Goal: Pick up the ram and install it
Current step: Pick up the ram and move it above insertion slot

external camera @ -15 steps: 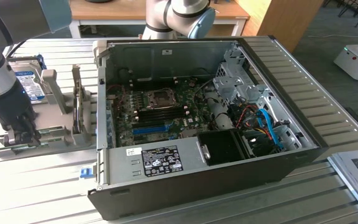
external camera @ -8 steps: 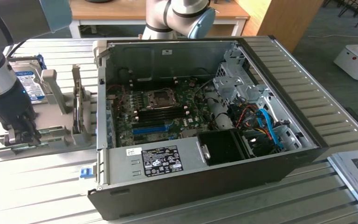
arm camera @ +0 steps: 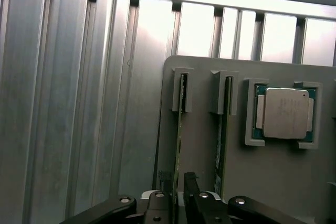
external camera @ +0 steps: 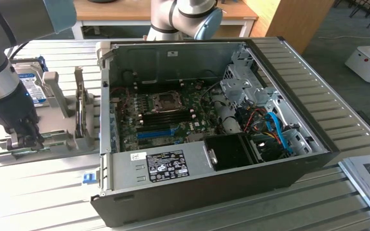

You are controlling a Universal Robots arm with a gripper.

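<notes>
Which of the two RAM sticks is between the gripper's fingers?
The RAM stick farther from the CPU; the open gripper straddles it.

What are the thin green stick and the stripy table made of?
The ram looks like green circuit board, seen edge-on, with a dull finish. The table looks like bare metal, probably aluminium: its silvery ribbed slats shine brightly in the light.

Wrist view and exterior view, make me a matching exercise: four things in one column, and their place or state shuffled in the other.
1 ram
2 processor
3 computer case
4 hard drive

A open, motherboard showing
B flat in a recess of the grey holder
C at the exterior view's left, blue-white label
D on edge in a slot

Pairs: 1-D, 2-B, 3-A, 4-C
</notes>
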